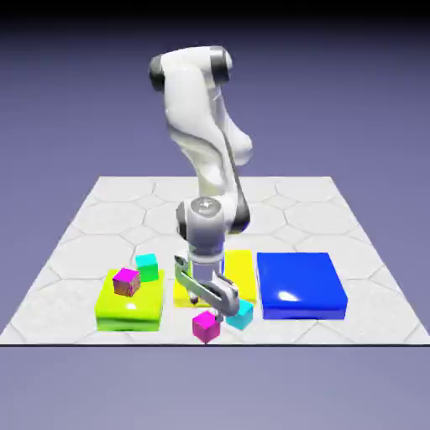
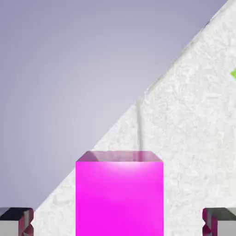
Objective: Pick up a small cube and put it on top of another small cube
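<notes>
Honestly, with the gripper (image 1: 212, 312) standing wide around the magenta cube (image 2: 119, 196) at the table's (image 1: 84, 243) near edge, neither finger touching, an off-centre squeeze could nudge it into the cyan cube (image 1: 241, 314) just right.

Desk (image 1: 336, 210): white, grey hexagon lines. Slabs: lime green (image 1: 128, 309), yellow (image 1: 239, 267), blue (image 1: 301, 284). Cubes: magenta (image 1: 206, 326), cyan (image 1: 242, 315), second magenta (image 1: 126, 281), second cyan (image 1: 148, 266). Arm white (image 1: 201, 126). Backdrop blue-violet.
</notes>
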Controlling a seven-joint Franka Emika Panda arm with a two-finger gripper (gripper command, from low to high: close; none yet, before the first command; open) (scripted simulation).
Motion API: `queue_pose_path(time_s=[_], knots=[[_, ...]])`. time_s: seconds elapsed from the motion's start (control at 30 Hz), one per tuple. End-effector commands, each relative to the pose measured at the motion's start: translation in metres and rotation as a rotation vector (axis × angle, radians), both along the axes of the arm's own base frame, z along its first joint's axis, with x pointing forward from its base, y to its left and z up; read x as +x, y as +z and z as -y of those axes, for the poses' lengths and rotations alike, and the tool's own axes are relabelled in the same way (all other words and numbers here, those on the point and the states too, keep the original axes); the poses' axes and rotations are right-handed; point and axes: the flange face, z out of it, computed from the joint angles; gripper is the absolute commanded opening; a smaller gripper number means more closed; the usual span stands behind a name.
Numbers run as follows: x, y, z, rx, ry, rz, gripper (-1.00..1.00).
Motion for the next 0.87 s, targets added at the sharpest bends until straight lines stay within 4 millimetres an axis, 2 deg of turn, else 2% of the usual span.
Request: queue_pose_path(time_s=[0.0, 0.03, 0.07, 0.23, 0.37, 0.47, 0.5, 0.7, 0.73, 0.77, 0.83], knots=[[-0.001, -0.014, 0.000, -0.001, 0.001, -0.001, 0.00], [-0.001, -0.014, 0.000, -0.001, 0.001, -0.001, -1.00], [-0.001, -0.014, 0.000, -0.001, 0.001, -0.001, -1.00], [-0.002, 0.057, -0.002, -0.001, 0.000, -0.001, -1.00], [-0.026, 0.093, -0.053, 0.007, -0.068, 0.002, -1.00], [-0.049, 0.111, -0.086, -0.001, -0.115, -0.001, -1.00], [-0.049, 0.111, -0.086, -0.001, -0.115, -0.001, -1.00], [-0.049, 0.041, -0.085, -0.001, -0.115, -0.001, -1.00], [-0.049, 0.041, -0.085, -0.001, -0.115, -0.001, 1.00], [-0.049, 0.041, -0.085, -0.001, -0.115, -0.001, 1.00], [-0.047, 0.067, -0.084, -0.001, -0.118, 0.002, 1.00]])
